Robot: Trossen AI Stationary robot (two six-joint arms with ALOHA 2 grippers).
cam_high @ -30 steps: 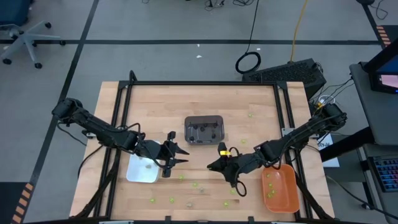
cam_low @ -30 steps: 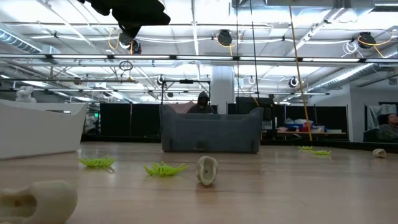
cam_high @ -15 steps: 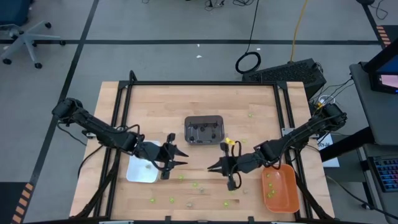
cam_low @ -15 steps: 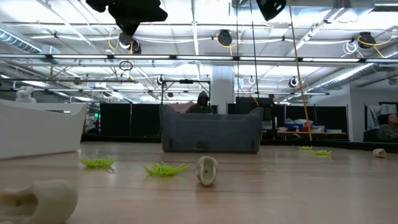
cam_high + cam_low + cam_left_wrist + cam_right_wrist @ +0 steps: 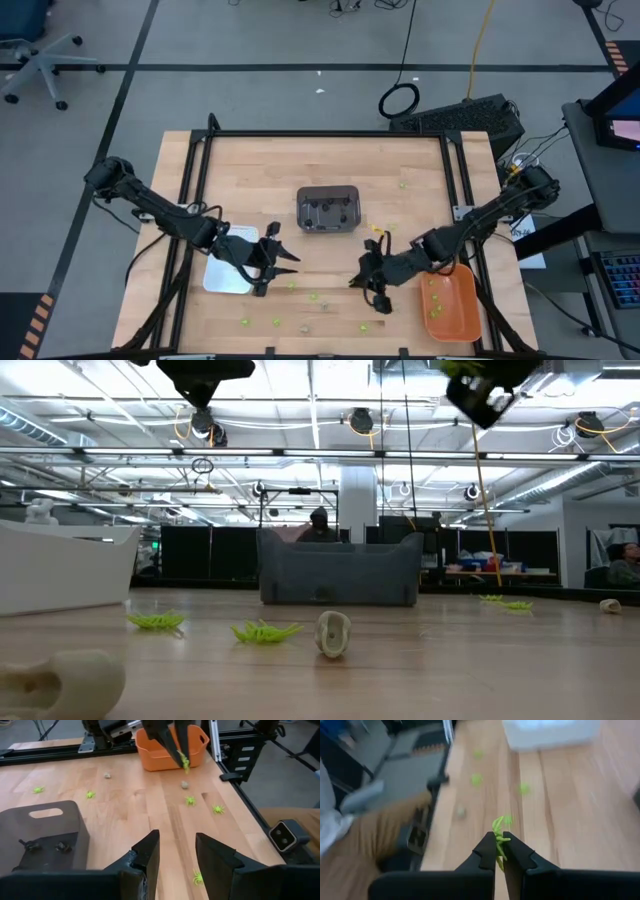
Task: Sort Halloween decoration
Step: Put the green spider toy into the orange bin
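Right gripper (image 5: 499, 851) pinched one lime-green trinket (image 5: 499, 836) above the table (image 5: 400, 205); left gripper (image 5: 175, 854) was open, empty.
Three trays: white (image 5: 225, 275), grey (image 5: 328, 208), orange (image 5: 448, 305); loose trinkets' count along the table's near edge unclear.

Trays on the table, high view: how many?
3. The dark grey tray sits mid-table, the white tray lies partly under the left arm, and the orange tray sits at the right, beside the right arm. None looks hidden.
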